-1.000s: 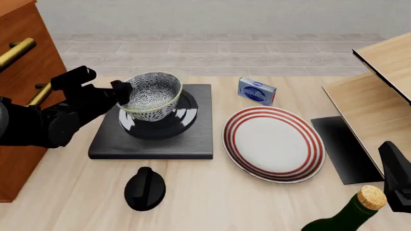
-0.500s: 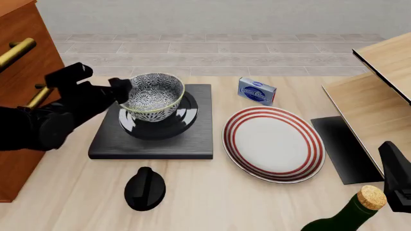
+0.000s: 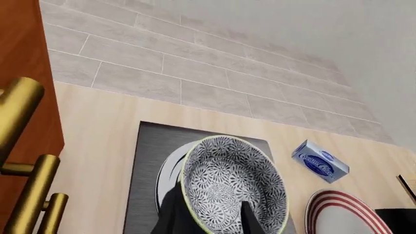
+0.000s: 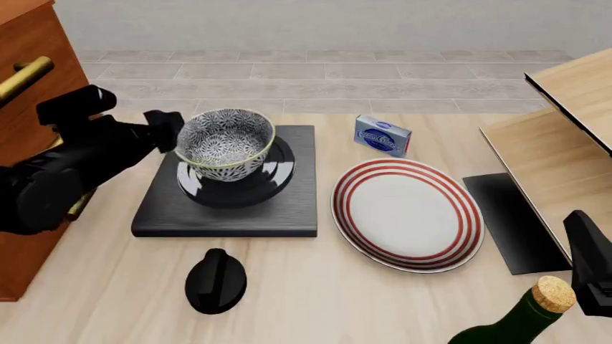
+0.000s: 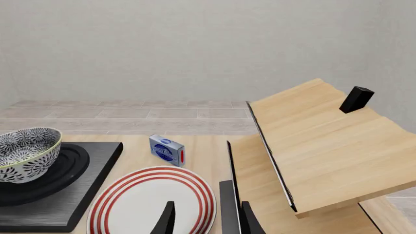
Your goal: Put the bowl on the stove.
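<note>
Left claw (image 4: 170,129) back off bowl (image 4: 226,143).

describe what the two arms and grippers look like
Both arms are matte black with no markings or cables visible. The left arm is bulky, with rounded joints and blocky housings, ending in the left gripper with two slim, flat, tapering black fingers. The right gripper has the same dark tapered fingers; of the right arm only an angular black block shows.
</note>
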### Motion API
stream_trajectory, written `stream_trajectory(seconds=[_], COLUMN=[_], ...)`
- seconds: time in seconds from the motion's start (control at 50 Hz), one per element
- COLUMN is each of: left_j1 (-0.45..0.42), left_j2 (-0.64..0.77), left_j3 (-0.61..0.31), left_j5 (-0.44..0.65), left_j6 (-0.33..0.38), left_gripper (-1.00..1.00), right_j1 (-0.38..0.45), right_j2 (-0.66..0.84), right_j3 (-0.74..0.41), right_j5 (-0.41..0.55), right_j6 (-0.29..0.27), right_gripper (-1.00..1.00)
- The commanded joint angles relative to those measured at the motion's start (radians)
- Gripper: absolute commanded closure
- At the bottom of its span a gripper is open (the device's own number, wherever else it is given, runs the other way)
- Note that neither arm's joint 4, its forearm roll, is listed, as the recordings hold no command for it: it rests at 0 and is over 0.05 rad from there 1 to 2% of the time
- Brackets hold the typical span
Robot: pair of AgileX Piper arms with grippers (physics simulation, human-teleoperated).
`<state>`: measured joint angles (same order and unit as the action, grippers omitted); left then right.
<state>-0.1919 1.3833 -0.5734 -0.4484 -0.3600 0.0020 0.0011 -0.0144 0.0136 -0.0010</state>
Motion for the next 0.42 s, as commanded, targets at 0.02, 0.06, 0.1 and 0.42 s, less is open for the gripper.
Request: stream_trajectory(seconds=[0.02, 0.06, 0.1, 0.42], left_j1=[0.002, 0.002, 0.002, -0.006], left_j2=[-0.063, -0.064, -0.069, -0.132], left_j3=[0.022, 0.023, 0.025, 0.051], left_j5=[0.031, 0.031, 0.035, 0.060], left_j6=[0.014, 0.014, 0.016, 0.036], left_gripper=[-1.00, -1.00, -1.00, -1.00], right_j1=[0.000, 0.000, 0.000, 0.000], right_j2=[0.000, 0.000, 0.000, 0.000], right_j3=[0.000, 0.000, 0.000, 0.000], right_j5=[0.000, 0.000, 0.000, 0.000], right_j6=[0.000, 0.000, 0.000, 0.000], right_gripper=[-1.00, -1.00, -1.00, -1.00])
